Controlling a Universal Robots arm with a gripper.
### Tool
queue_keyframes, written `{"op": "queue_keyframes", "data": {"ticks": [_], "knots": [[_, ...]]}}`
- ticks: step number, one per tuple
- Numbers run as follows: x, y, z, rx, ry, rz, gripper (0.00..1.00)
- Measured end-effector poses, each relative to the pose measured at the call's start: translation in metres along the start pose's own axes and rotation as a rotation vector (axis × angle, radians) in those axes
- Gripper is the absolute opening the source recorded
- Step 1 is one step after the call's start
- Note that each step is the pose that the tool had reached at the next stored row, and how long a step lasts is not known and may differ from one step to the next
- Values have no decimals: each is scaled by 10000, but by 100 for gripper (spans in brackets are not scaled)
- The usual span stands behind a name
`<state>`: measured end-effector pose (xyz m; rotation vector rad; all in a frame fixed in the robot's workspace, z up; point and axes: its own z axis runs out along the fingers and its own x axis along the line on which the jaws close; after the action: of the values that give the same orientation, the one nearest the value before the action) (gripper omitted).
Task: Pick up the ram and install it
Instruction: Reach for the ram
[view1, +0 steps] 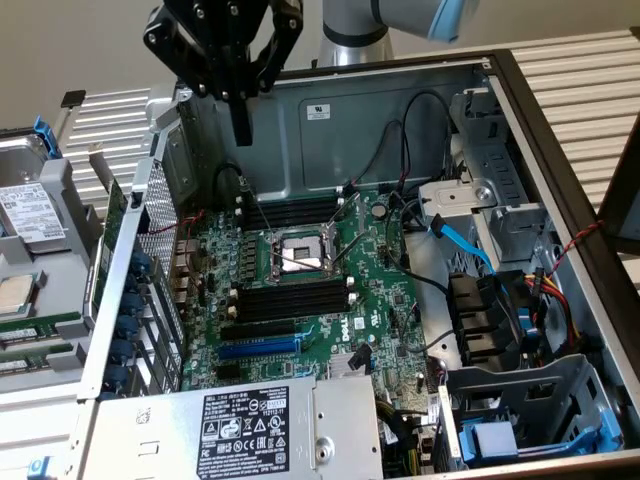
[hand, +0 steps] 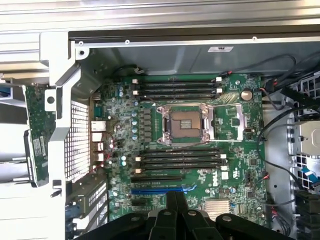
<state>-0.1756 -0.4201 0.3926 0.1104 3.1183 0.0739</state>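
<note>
Inside the open computer case (view1: 330, 120), the green motherboard (view1: 385, 290) lies flat against the case floor. Above the case's rear corner, at the exterior view's left, the arm (view1: 355, 30) hangs with its black jaws clenched together, pointing down and grasping nothing. The ram (view1: 110, 225) stands on edge just outside the case wall on that same side, well apart from the jaws. Black slots (view1: 290, 300) lie mid-case, empty, a blue slot (view1: 258, 348) just beside them

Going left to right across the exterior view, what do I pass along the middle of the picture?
In order: hard drive → CPU socket → blue cable → red and yellow wires.
</note>
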Motion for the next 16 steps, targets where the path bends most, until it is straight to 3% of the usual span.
{"op": "queue_keyframes", "data": {"ticks": [16], "knots": [[488, -275, -21, 0, 1, 1, 11]]}}
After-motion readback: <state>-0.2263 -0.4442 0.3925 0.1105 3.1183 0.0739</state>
